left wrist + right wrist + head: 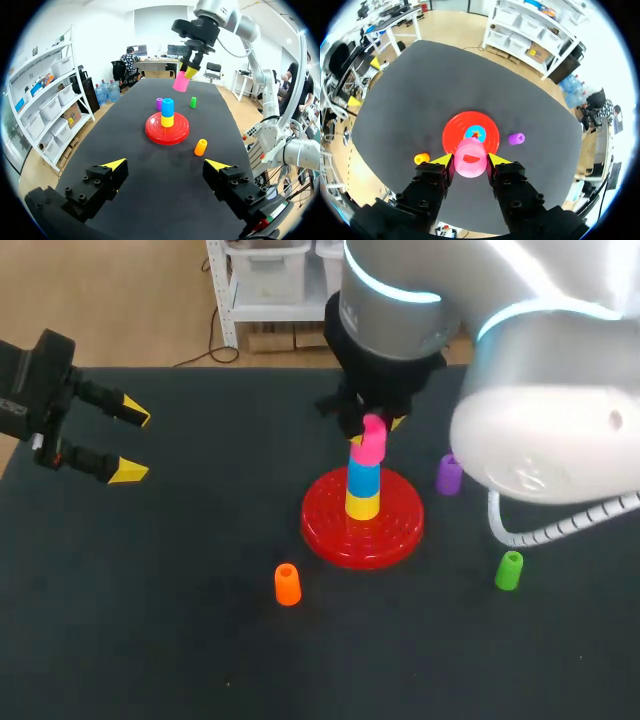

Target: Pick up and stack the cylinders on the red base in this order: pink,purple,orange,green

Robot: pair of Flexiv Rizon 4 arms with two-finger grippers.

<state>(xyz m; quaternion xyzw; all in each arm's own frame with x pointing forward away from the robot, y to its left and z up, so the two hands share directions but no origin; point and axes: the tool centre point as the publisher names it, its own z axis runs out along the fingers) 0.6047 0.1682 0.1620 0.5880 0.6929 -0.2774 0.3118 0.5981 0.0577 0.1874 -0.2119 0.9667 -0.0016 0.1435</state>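
Observation:
My right gripper (372,430) is shut on the pink cylinder (371,440), held tilted in the air just above the stack; both yellow tips press its sides (469,158). The red base (330,530) carries a yellow cylinder (362,504) with a blue cylinder (363,478) on top. In the right wrist view the base (454,131) lies directly under the pink cylinder. The purple cylinder (448,474) lies right of the base, the orange cylinder (287,584) stands in front of it at the left, and the green cylinder (509,570) at the front right. My left gripper (128,443) is open at the table's far left, nothing between its fingers.
The dark table (150,620) has free room at the left and front. In the left wrist view the base (155,134), orange cylinder (200,147), purple cylinder (159,104) and green cylinder (193,102) lie well ahead of my left gripper (167,165).

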